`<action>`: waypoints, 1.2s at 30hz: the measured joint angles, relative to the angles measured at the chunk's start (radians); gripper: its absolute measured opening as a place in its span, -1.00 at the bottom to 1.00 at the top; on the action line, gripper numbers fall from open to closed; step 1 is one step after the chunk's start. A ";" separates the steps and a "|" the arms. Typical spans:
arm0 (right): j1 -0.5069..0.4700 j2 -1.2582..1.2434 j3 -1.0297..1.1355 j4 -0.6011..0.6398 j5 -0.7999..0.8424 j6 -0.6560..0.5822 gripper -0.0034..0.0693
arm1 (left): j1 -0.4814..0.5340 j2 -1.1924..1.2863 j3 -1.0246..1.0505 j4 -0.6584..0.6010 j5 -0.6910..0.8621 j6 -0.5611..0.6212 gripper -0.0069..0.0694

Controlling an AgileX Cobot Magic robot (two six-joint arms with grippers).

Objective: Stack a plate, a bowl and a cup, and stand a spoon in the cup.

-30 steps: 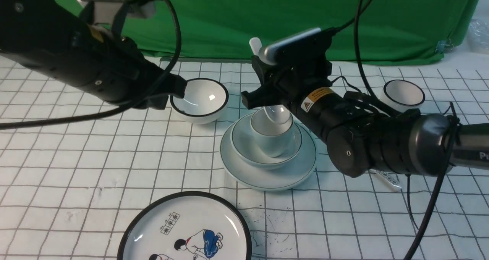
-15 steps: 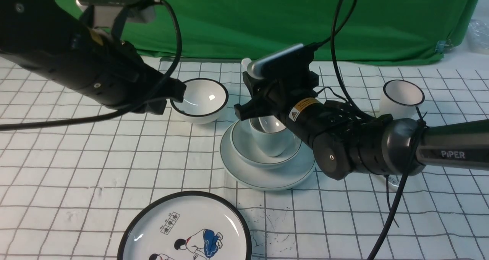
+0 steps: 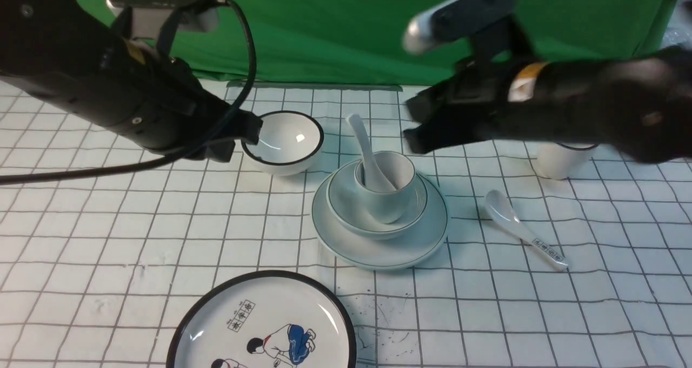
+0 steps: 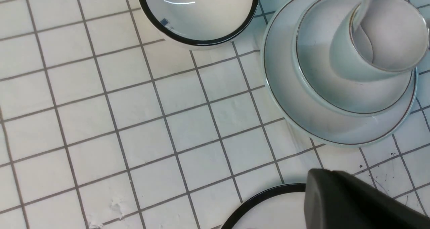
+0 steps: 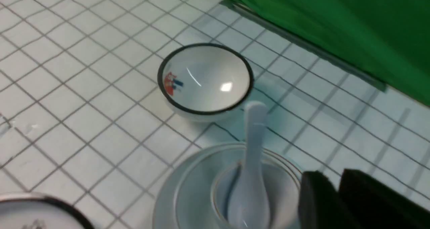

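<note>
The pale plate (image 3: pixel 378 252) lies mid-table with the shallow bowl (image 3: pixel 346 211) on it and the small cup (image 3: pixel 386 203) in the bowl. The plain white spoon (image 3: pixel 363 144) stands in the cup, its handle leaning up and back-left, free of any grip. My right gripper (image 3: pixel 413 125) hovers blurred above and right of the stack; in the right wrist view its fingers (image 5: pixel 331 177) stand almost together with nothing between them, beside the spoon (image 5: pixel 253 148). My left gripper (image 3: pixel 254 130) is shut and empty at the black-rimmed bowl's left side; the left wrist view shows its tip (image 4: pixel 310 175) apart from the plate (image 4: pixel 285 98).
A deeper black-rimmed bowl (image 3: pixel 282 141) sits back-left of the stack. A cartoon plate (image 3: pixel 265 325) lies at the front edge. A labelled spoon (image 3: pixel 519 227) lies right of the stack, and a black-rimmed cup (image 3: pixel 557 162) stands behind it under my right arm. A green backdrop closes the far side.
My right gripper has let go of the spoon and pulled up and to the right; the spoon now stands alone in the cup. The left arm has not moved.
</note>
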 joint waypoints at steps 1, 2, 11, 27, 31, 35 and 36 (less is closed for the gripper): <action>-0.025 -0.061 0.003 0.000 0.052 0.006 -0.76 | 0.000 -0.004 0.000 0.000 0.001 0.007 -0.81; -0.059 -0.138 0.014 0.000 0.098 0.017 -0.79 | 0.000 -0.009 0.000 0.000 0.006 0.012 -0.81; -0.249 -0.883 0.544 -0.004 -0.105 0.081 -0.83 | 0.000 -0.306 0.208 -0.004 -0.114 0.042 -0.81; -0.251 -1.396 0.990 -0.003 -0.484 0.148 -0.43 | 0.000 -1.093 0.792 -0.004 -0.596 -0.034 -0.81; -0.251 -1.396 0.990 -0.002 -0.485 0.148 -0.35 | 0.000 -1.149 0.806 0.000 -0.613 -0.034 -0.81; -0.251 -1.396 0.990 -0.002 -0.485 0.148 -0.31 | 0.000 -1.161 0.813 0.010 -0.617 -0.034 -0.81; -0.251 -1.396 0.990 -0.002 -0.485 0.148 -0.30 | 0.000 -1.161 0.813 0.012 -0.617 -0.034 -0.81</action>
